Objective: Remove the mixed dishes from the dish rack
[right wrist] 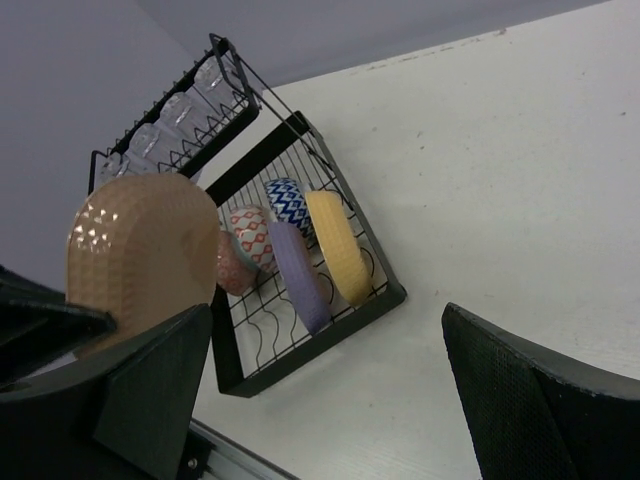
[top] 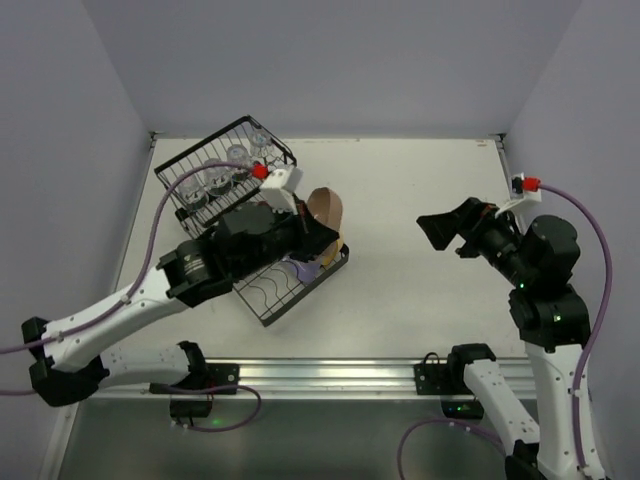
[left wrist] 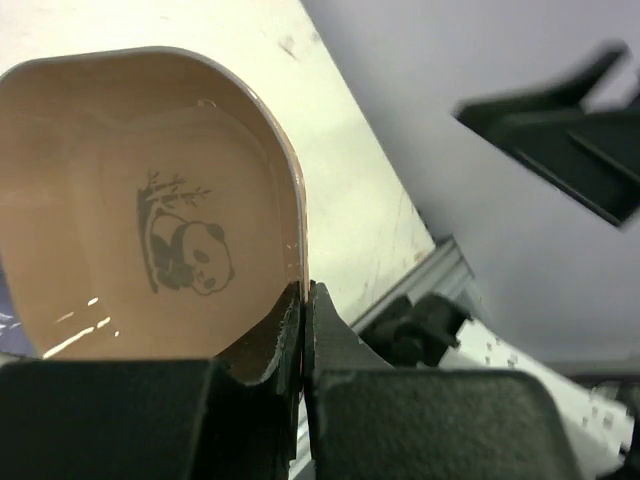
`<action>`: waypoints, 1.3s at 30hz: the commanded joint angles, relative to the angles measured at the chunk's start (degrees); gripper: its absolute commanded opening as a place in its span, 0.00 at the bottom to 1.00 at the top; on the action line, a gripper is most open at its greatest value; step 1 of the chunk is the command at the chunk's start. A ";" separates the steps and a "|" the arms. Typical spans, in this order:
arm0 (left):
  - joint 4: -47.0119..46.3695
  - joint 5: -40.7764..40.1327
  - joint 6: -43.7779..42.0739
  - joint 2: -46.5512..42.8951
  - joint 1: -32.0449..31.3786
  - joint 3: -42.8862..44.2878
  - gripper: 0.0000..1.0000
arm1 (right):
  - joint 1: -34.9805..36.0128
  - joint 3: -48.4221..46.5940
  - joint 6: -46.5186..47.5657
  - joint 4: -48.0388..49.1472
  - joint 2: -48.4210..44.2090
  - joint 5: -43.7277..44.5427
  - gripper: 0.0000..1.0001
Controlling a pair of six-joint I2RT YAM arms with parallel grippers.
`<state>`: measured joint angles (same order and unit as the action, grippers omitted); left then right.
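My left gripper (left wrist: 303,300) is shut on the rim of the tan plate (left wrist: 150,200), which has a panda print and is held upright above the flat section of the black dish rack (top: 270,318). In the right wrist view the tan plate (right wrist: 140,250) hangs in front of the rack (right wrist: 300,345). The purple plate (right wrist: 300,275), yellow plate (right wrist: 340,245), blue bowl (right wrist: 287,203), pink patterned bowl (right wrist: 250,232) and red-brown bowl (right wrist: 232,270) stand in the rack. Clear glass cups (top: 225,175) fill the basket section. My right gripper (top: 445,232) hovers open, empty, well right of the rack.
The rack sits at the table's back left, close to the left wall. Bare white table (top: 420,180) lies between the rack and the right arm. A metal rail (top: 320,375) runs along the near edge.
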<state>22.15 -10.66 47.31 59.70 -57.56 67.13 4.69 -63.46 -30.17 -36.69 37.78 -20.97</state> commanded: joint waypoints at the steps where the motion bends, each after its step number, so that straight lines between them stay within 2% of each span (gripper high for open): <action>1: 14.73 -2.22 -19.40 11.02 -12.16 15.79 0.00 | -0.29 -4.82 2.57 -2.77 4.83 -6.08 0.99; 2: 20.85 -11.75 -21.62 17.14 -14.92 23.32 0.00 | -0.29 -7.18 3.53 -4.17 6.24 -8.97 0.99; 5: 30.36 -23.66 -29.63 25.53 -19.43 32.93 0.00 | -0.21 -12.01 4.85 -7.77 11.08 -9.97 0.99; 7: 31.81 -26.60 -34.79 31.25 -19.87 33.42 0.00 | -0.21 -13.26 5.30 -8.75 12.31 -7.17 0.99; 8: 31.90 -26.26 -36.83 32.40 -20.05 32.63 0.00 | -0.29 -14.05 5.82 -9.62 12.58 -4.11 0.99; 11: 30.41 -22.40 -41.85 35.04 -20.57 30.35 0.00 | -0.29 -14.41 7.05 -11.38 13.63 -2.50 0.99; 13: 27.17 -20.64 -44.92 34.08 -20.66 28.33 0.00 | -0.12 -13.80 7.67 -11.65 14.07 -2.41 0.98; 14: 22.72 -17.15 -46.68 33.29 -20.75 25.18 0.00 | 0.23 -13.27 8.37 -12.18 14.77 -2.32 0.95; 15: 20.41 -15.73 -51.04 31.55 -20.92 23.67 0.00 | 0.93 -13.09 8.90 -12.79 15.39 -1.10 0.94; 17: 17.24 -12.39 -54.50 29.61 -21.36 20.08 0.00 | 5.05 -13.53 10.74 -15.33 17.06 1.10 0.91; 21: 18.01 -6.93 -60.56 28.45 -21.45 17.86 0.00 | 12.09 -12.57 12.42 -17.01 21.36 3.65 0.82; 23: 19.33 -4.13 -61.02 28.10 -21.37 17.68 0.00 | 14.38 -11.43 12.68 -17.27 21.98 4.80 0.71; 29: 20.04 -1.12 -62.34 27.75 -21.37 17.59 0.00 | 19.39 -9.05 12.69 -18.33 24.97 9.44 0.51; 33: 19.95 -2.18 -62.34 28.19 -21.37 17.59 0.00 | 20.53 -8.35 12.42 -18.77 26.38 12.18 0.48; 35: 19.60 -2.62 -62.43 28.19 -21.37 17.24 0.00 | 20.98 -8.26 12.16 -19.30 27.08 13.50 0.42; 39: 18.81 -3.93 -62.43 28.10 -21.28 16.72 0.00 | 21.33 -7.82 11.81 -19.91 28.31 16.47 0.39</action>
<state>43.68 -13.67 -12.86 89.30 -78.56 84.33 25.52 -71.59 -18.37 -55.40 65.34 -8.51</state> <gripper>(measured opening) 0.018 0.393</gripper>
